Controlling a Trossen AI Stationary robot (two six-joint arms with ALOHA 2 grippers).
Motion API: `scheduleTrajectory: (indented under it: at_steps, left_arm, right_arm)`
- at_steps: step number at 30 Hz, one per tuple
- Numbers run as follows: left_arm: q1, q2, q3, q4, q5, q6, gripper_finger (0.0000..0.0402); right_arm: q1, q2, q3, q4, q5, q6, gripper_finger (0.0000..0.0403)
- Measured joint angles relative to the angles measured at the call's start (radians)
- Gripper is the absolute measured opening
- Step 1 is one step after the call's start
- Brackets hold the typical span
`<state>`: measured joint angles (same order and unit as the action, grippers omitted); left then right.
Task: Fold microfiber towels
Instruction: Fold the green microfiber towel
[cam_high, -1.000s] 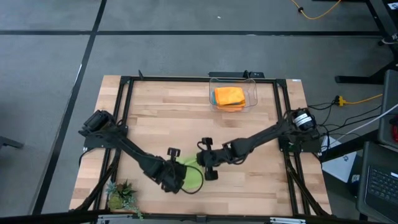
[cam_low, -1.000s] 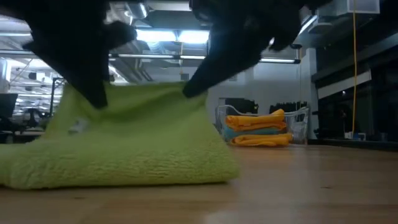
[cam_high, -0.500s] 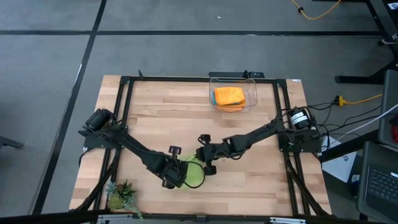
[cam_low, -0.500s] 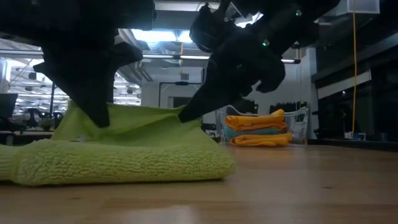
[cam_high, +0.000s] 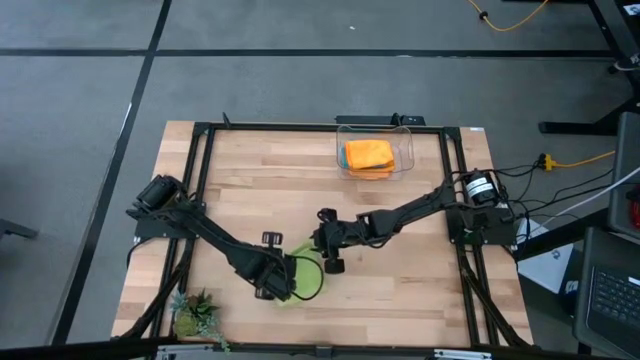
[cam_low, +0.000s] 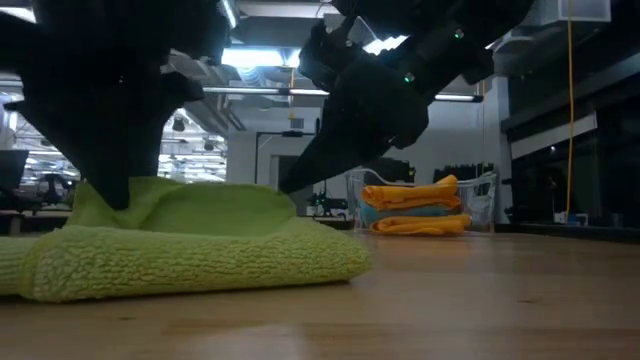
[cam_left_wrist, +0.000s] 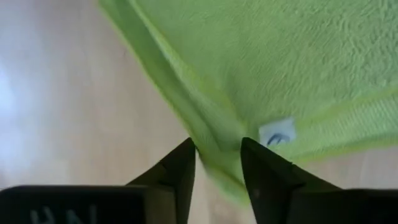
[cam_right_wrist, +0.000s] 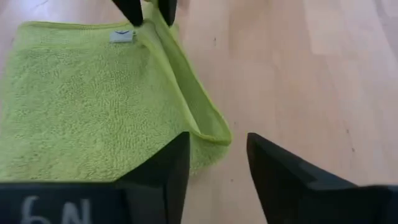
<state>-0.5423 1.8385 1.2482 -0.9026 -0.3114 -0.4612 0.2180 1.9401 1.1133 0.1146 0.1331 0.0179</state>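
While both arms reach in toward lower centre of the high view, the lime green towel (cam_high: 305, 277) lies on the wooden table (cam_high: 250, 190), just right of the left gripper (cam_high: 270, 268) and just below-left of the right gripper (cam_high: 330, 243). Clear bin (cam_high: 405, 160) sits at upper centre-right with an orange towel (cam_high: 368, 154) on top. Small plant (cam_high: 195, 315) at lower left corner.

Low view: lime green towel (cam_low: 190, 245) fills lower left, folded, lying on the table. Left gripper's dark bulk comes down onto its left end; right gripper hangs above its right end, not clearly touching. Bin (cam_low: 425, 205) at centre-right, back, holds an orange/turquoise/orange stack (cam_low: 415, 210).

Left wrist view: left gripper (cam_left_wrist: 217, 158) has fingers parted, towel's folded edge (cam_left_wrist: 205, 134) running between them, not pinched. White tag (cam_left_wrist: 277, 134) just beside one finger.

Right wrist view: right gripper (cam_right_wrist: 217, 155) is parted, straddling the towel corner (cam_right_wrist: 214, 134) without clamping it. Left gripper's fingertips (cam_right_wrist: 134, 9) show at top edge, at the towel's far corner near the tag (cam_right_wrist: 121, 35).
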Motion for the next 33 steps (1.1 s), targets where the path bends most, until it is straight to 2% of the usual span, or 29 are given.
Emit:
scheduleTrajectory:
  at_steps: [6,9,17,19,22,24,29,33]
  left_arm:
    - [0.000,-0.002,0.118,-0.188,-0.014,-0.058,0.0137]
    - [-0.010,-0.002,0.174,-0.210,-0.015,-0.103,0.0137]
    - [-0.092,-0.003,0.152,0.020,0.049,-0.094,0.0138]
    - [-0.116,-0.003,0.123,0.123,0.044,-0.093,0.0138]
    - [-0.152,0.010,0.073,0.306,0.036,-0.085,0.0138]
    - [-0.170,0.031,0.056,0.369,0.018,-0.086,0.0138]
    - [-0.183,0.047,0.054,0.356,-0.005,-0.129,0.0138]
    - [-0.187,0.058,0.055,0.355,-0.011,-0.166,0.0156]
  right_arm:
    - [0.001,-0.057,0.029,-0.028,0.037,-0.043,0.0180]
    - [0.005,-0.090,0.036,-0.056,-0.005,-0.047,0.0181]
    - [0.050,-0.100,0.036,-0.129,-0.299,-0.049,0.0181]
    - [0.075,-0.094,0.035,-0.133,-0.321,-0.048,0.0181]
    - [0.133,-0.073,0.036,-0.114,-0.273,-0.056,0.0181]
    - [0.172,-0.053,0.036,-0.091,-0.216,-0.082,0.0181]
    - [0.240,-0.014,0.035,-0.032,-0.048,-0.154,0.0181]
    - [0.259,0.017,0.036,-0.002,-0.032,-0.129,0.0182]
